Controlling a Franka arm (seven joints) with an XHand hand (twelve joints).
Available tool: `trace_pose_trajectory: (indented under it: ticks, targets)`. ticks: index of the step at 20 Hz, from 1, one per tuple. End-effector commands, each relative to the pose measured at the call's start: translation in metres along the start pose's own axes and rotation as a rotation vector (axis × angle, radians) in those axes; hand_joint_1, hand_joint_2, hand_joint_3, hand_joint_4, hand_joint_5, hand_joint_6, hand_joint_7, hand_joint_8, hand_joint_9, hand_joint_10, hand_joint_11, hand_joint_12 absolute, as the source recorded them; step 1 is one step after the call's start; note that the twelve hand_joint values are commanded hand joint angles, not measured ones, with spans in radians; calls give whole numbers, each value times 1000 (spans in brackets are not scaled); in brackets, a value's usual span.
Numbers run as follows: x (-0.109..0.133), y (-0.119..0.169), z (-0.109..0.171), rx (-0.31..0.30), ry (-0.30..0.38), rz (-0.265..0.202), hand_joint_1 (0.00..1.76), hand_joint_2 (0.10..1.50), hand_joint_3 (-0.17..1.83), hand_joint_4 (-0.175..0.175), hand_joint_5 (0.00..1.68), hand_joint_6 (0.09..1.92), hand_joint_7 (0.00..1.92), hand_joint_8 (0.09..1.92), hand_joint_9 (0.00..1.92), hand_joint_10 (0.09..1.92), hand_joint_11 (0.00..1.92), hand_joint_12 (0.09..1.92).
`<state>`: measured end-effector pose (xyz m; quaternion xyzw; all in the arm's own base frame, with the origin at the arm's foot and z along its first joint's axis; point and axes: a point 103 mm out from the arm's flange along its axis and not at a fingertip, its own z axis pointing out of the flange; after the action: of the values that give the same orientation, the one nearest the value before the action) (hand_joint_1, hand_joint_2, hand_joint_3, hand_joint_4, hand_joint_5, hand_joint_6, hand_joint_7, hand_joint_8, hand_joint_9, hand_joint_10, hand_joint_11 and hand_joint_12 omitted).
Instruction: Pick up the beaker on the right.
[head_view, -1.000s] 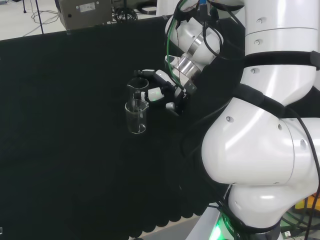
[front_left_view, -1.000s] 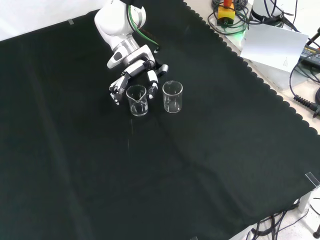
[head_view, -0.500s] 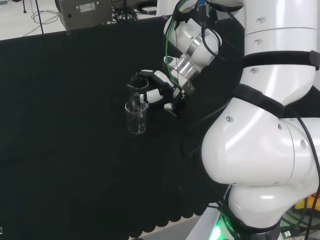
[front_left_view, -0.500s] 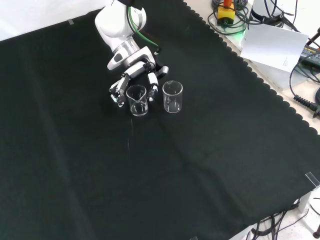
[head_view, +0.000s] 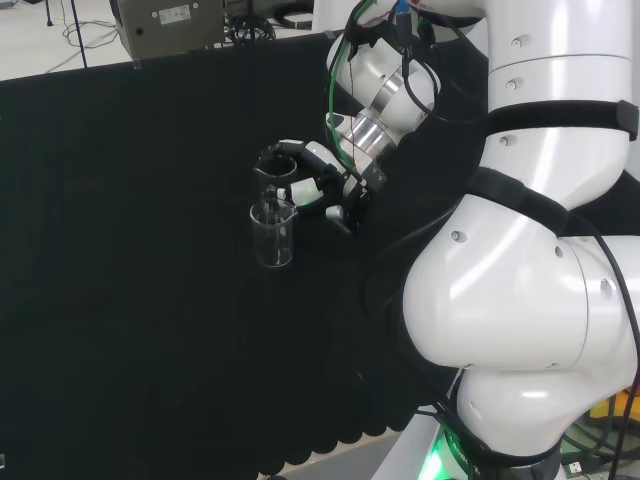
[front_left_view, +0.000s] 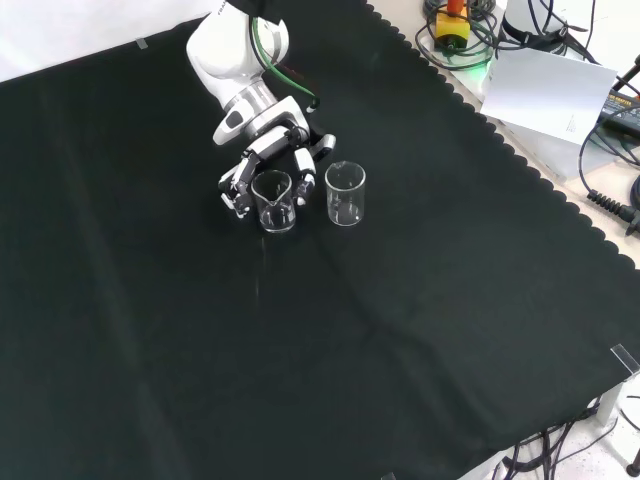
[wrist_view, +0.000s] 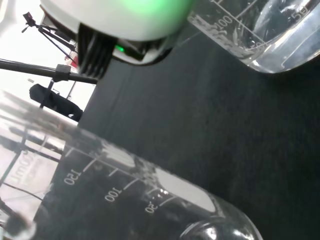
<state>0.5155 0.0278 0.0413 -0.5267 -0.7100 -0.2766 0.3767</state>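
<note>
Two clear glass beakers stand side by side on the black cloth in the front view. The hand (front_left_view: 262, 158) is curled round the left beaker (front_left_view: 272, 201), fingers on its left side and thumb (front_left_view: 303, 170) between the two beakers. That beaker rests on the cloth. The right beaker (front_left_view: 345, 193) stands free. In the head view the beaker the hand is curled round is the farther one, with the hand (head_view: 318, 185) at its right, and the free beaker (head_view: 272, 236) is nearer. In the wrist view a graduated beaker wall (wrist_view: 125, 185) is close and another beaker (wrist_view: 270, 35) lies beyond.
The arm's white links (head_view: 520, 250) stand at the right of the head view. Cables, a white sheet (front_left_view: 550, 90) and gear lie off the cloth's scalloped edge at the front view's upper right. Bare black cloth (front_left_view: 350, 350) spreads in front of the beakers.
The hand has come closer to the left beaker and its fingers have curled in round it. Both beakers stay where they stood.
</note>
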Motion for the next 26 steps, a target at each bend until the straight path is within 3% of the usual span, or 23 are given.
trace_pose_trajectory:
  ticks: [1,14,16,18,19,21,24,26]
  targets:
    - [0,1,1,0,26,2,1081,490,758,-38,462,974,437,770,549,618,40,1381]
    - [3,4,6,52,42,-3,1060,466,767,-39,430,938,413,766,589,613,121,1371]
    - [3,5,7,51,26,2,1062,473,761,-40,513,940,472,769,644,609,164,1361]
    - [4,6,6,25,-7,9,1119,507,768,-38,694,936,619,763,772,594,323,1329]
    - [5,6,5,0,-31,18,1149,607,693,-88,859,921,764,785,893,594,518,1259]
    - [8,6,2,-69,-93,38,1324,663,659,-117,1040,938,1044,873,1183,582,896,1023]
    - [12,6,-7,-158,-161,50,1419,583,787,-162,1110,917,1211,870,1371,592,1094,837]
    - [14,6,-17,-199,-199,44,1497,649,631,-173,1106,870,1245,830,1409,573,1123,728]
